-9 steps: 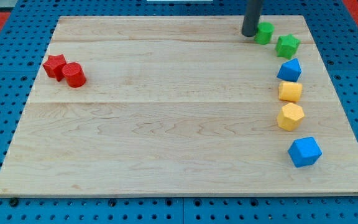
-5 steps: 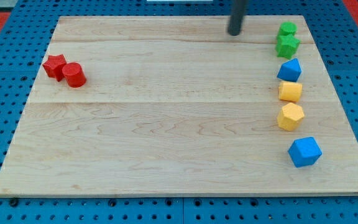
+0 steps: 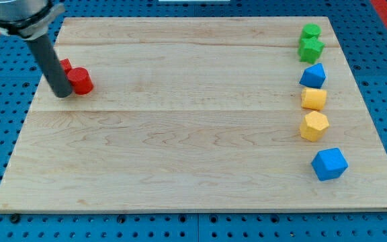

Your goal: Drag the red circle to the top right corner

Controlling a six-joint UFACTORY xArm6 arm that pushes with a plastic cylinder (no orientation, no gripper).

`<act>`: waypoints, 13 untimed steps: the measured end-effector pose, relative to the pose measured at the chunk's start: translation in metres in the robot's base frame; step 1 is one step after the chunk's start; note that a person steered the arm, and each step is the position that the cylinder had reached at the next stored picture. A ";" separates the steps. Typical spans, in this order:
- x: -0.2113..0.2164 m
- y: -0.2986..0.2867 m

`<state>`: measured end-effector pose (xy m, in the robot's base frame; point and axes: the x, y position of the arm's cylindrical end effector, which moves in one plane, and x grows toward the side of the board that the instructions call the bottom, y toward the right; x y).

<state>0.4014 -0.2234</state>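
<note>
At the view's left, my tip (image 3: 63,95) rests on the pale wooden worktop (image 3: 180,134), the dark rod rising from it up and to the left toward the arm's grey body at the view's top left corner. There are no jaws on this rig, only the rod, so nothing is gripped and their state cannot be told from this view. The tip stands just to the left of the red circle (image 3: 81,81), touching it or very nearly so; the exact contact cannot be made out. The red circle, a short cylinder, sits near the worktop's left edge in the upper part of the board, well apart from the top right corner. Just behind it, toward the view's top left, a second red block (image 3: 65,65) shows only a small part, the rest hidden by the rod, so its shape cannot be told. The middle of the worktop carries only wood grain. Along the right edge a column of blocks runs from top to bottom: a green block (image 3: 310,31) close to the top right corner, a green star (image 3: 310,49) touching it just below, then a blue block (image 3: 313,75) with a pointed top, a yellow block (image 3: 314,99) just beneath that, a yellow hexagon-like block (image 3: 314,126) a little lower, and a larger blue block (image 3: 329,163) lowest, set slightly farther right. Around the worktop lies a blue perforated surface (image 3: 180,228).
</note>
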 end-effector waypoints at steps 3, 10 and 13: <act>-0.081 0.073; -0.157 0.247; -0.195 0.273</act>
<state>0.2059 0.0493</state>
